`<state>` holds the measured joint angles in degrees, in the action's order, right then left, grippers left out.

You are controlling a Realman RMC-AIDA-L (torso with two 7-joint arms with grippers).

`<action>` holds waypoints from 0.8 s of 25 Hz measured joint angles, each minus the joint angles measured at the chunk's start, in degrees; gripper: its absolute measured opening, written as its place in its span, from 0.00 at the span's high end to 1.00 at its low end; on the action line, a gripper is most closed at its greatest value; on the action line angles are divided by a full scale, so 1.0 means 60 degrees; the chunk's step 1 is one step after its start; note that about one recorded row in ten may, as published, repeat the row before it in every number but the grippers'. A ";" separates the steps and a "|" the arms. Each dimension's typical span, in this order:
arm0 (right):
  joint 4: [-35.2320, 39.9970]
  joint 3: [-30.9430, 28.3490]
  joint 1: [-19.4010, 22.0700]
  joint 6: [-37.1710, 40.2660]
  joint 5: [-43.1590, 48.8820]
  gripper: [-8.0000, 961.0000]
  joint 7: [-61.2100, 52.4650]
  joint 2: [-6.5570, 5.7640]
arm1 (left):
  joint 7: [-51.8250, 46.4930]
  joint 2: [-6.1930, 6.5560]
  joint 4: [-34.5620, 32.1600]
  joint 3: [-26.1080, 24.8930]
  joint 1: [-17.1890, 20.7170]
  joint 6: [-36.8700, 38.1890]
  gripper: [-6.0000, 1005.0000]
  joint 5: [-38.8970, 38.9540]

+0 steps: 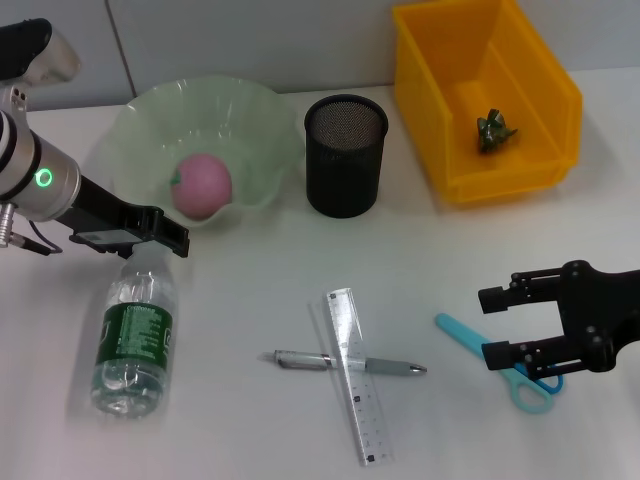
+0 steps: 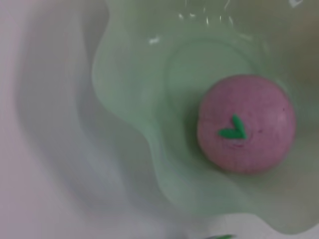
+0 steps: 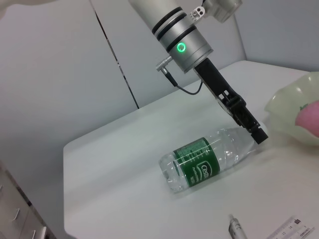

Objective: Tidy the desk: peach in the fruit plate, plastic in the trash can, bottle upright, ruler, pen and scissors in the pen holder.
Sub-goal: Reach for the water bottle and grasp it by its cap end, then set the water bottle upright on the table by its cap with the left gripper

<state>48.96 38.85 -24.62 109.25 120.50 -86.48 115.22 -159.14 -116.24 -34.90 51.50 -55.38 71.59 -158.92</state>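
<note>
A pink peach (image 1: 202, 186) lies in the pale green fruit plate (image 1: 250, 110); it also shows in the left wrist view (image 2: 244, 124). A clear bottle (image 1: 135, 335) with a green label lies on its side at the left. My left gripper (image 1: 170, 232) hovers at its cap end, beside the plate's front rim. A clear ruler (image 1: 355, 385) lies across a silver pen (image 1: 300, 360) at the front middle. Blue scissors (image 1: 455, 330) lie under my open right gripper (image 1: 488, 325). Green crumpled plastic (image 1: 495, 130) sits in the yellow trash can (image 1: 520, 180). The black mesh pen holder (image 1: 345, 155) stands empty-looking.
The plate, the pen holder and the trash can stand in a row along the back. In the right wrist view the bottle (image 3: 209, 162) lies near the table's left edge, with the left arm's gripper (image 3: 254, 130) at its neck.
</note>
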 joint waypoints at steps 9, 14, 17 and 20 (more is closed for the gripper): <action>0.0000 0.0000 -0.0040 0.0069 -0.0001 0.24 0.0000 0.0000 | -0.0003 0.0014 0.0352 0.0000 -0.0102 -0.0031 0.35 -0.0037; 0.0000 0.0000 -0.0043 0.0087 -0.0001 0.24 -0.0002 0.0000 | 0.0006 0.0009 0.0288 0.0001 -0.0104 0.0039 0.46 -0.0044; 0.0020 -0.0001 -0.0043 0.0088 -0.0021 0.24 -0.0002 0.0000 | 0.0170 0.0002 0.0245 0.0001 -0.0112 0.0275 0.54 -0.0043; 0.0028 0.0000 -0.0044 0.0088 -0.0024 0.24 -0.0007 0.0000 | 0.0224 -0.0009 0.0088 0.0001 -0.0114 0.0456 0.55 -0.0031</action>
<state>49.13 38.85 -24.88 109.78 120.36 -86.52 115.22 -157.80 -116.29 -34.38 51.51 -56.06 74.32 -159.11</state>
